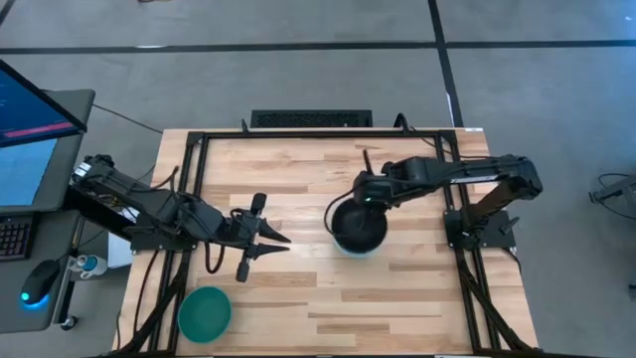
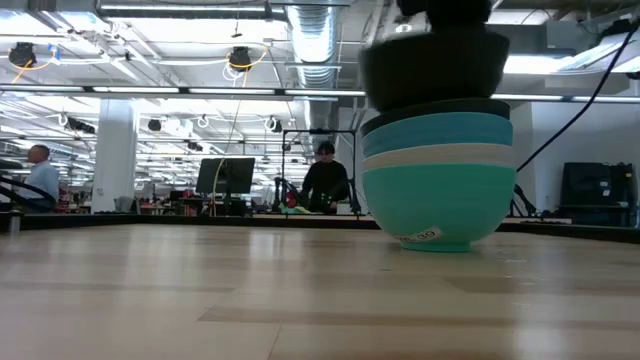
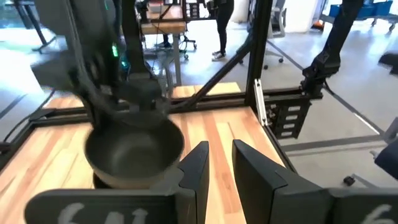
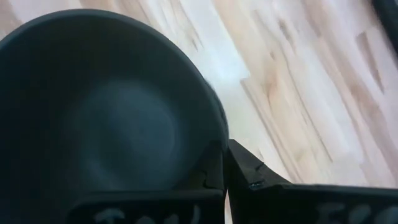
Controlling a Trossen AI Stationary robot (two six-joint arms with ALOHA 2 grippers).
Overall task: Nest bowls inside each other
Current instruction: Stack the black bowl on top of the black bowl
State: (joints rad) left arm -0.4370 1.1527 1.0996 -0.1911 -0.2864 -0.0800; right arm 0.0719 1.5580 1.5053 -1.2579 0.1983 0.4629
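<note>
A stack of bowls (image 1: 358, 237) stands mid-table on its bottom cyan bowl (image 2: 437, 205). Above that show a white rim (image 2: 440, 156), a second cyan bowl (image 2: 440, 130) and a black rim (image 2: 440, 108). My right gripper (image 4: 222, 157) is shut on another black bowl (image 2: 435, 62) in the stack's mouth. The teal-green bowl (image 1: 204, 313) sits alone near the table's near left corner. My left gripper (image 3: 221, 163) hovers left of the stack, open and holding nothing. My right gripper pinches the top black bowl by its rim (image 4: 211, 140), one finger inside the bowl and one outside. It comes from above and from the far right side. The bowl is upright, its base in the stack's mouth; whether it rests there I cannot tell.
A black frame (image 1: 199, 139) runs around the wooden table's edges. Bare wood lies between the stack and the teal-green bowl and along the near edge. People stand far off in the room behind the table (image 2: 325, 180).
</note>
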